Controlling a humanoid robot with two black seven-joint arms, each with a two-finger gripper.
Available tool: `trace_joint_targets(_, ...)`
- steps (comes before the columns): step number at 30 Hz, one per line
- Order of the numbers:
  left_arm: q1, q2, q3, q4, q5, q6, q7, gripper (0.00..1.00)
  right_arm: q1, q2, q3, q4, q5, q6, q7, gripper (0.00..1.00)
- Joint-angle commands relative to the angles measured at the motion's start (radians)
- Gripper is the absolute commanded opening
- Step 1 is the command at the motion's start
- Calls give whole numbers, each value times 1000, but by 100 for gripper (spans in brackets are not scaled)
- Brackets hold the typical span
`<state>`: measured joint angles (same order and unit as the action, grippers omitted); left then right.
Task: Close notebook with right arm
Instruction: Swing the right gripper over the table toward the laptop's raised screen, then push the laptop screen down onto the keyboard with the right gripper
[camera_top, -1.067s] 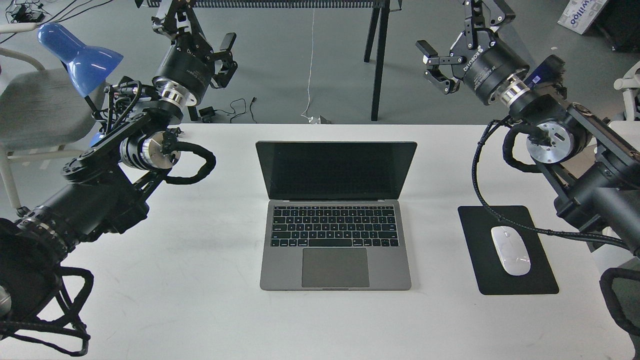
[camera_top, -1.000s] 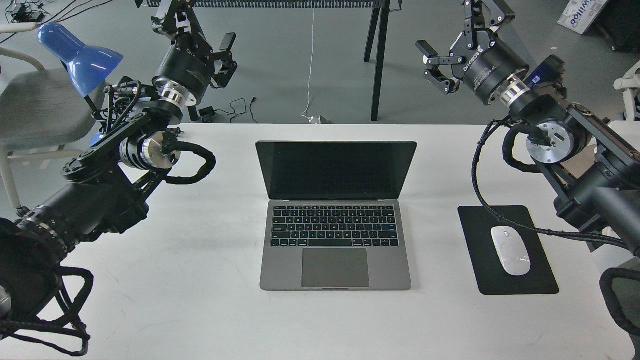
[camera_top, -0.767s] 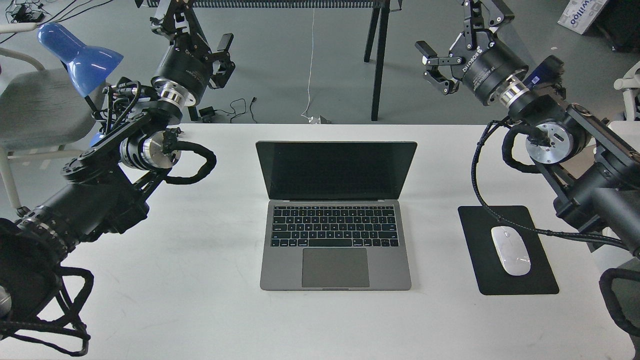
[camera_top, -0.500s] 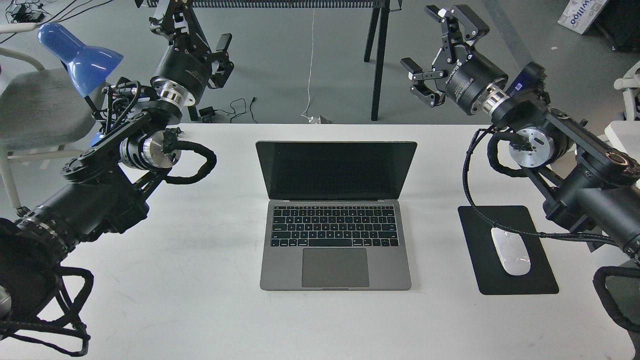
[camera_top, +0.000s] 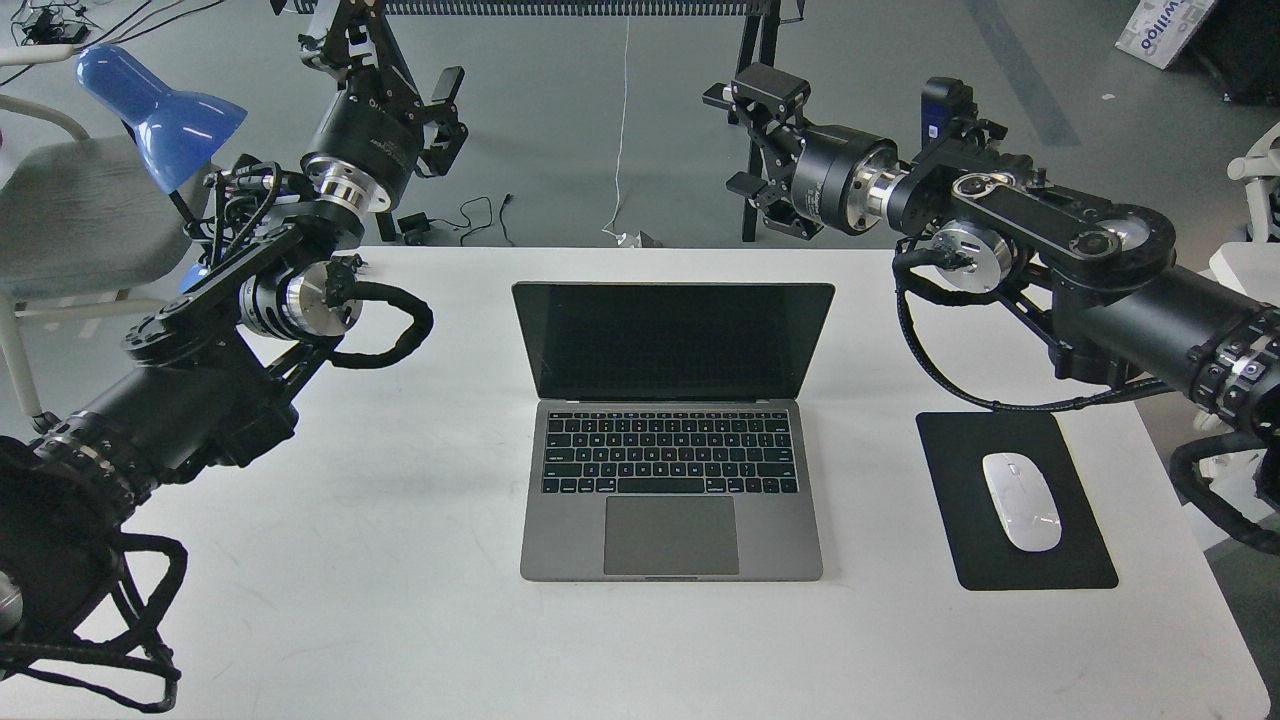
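1. Our right arm reaches level across the table's far right corner, forearm pointing left.
2. Its right gripper hangs beyond the table's far edge, fingers spread apart, grasping nothing.
3. The notebook lies open at the centre of the table, well apart from that gripper.
4. Our left gripper is raised at far left, fingers apart and empty.
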<state>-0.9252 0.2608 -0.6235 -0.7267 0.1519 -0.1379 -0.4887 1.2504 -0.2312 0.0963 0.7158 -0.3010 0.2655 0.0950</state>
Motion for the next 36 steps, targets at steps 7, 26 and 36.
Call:
trace_joint_targets(7,0,0,-1,0,0,0,0,100,72,27,-271,8,-10,14,-1,100)
trace_joint_targets(26,0,0,-1,0,0,0,0,100,142,-43,-404,253,-36,74,-1,100)
trace_joint_targets(36,0,0,-1,0,0,0,0,100,149,-59,-481,375,-53,74,-1,100)
